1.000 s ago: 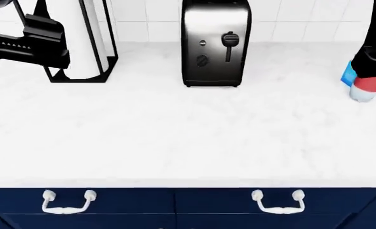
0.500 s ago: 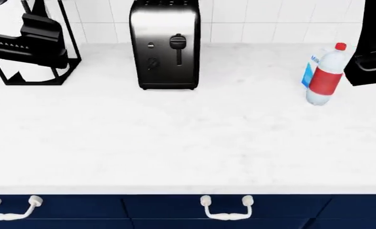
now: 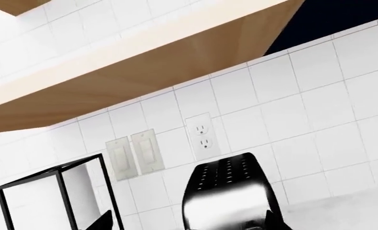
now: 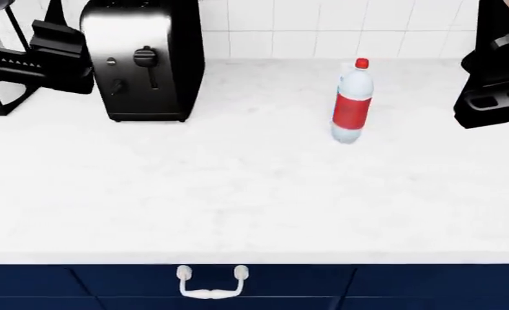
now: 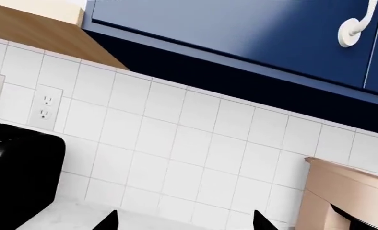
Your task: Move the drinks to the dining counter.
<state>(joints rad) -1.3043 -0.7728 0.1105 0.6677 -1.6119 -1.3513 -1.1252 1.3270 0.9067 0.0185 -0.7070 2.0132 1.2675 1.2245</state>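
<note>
The clear bottle with a red cap and red label stands upright on the white counter, right of the middle and near the tiled wall. The milk carton does not show. The dining counter is out of view. My left arm hangs at the far left, in front of the toaster. My right arm is at the far right, to the right of the bottle and apart from it. The left gripper and the right gripper both have fingertips spread wide with nothing between them.
A steel toaster stands at the back left; it also shows in the left wrist view. A black paper-towel holder is beside it. Navy drawers with a white handle run below the front edge. A tan object stands by the wall.
The head view has swung right: toaster and bottle have slid left in the picture. The milk carton seen behind the bottle no longer shows. Both arms keep their places in the view.
</note>
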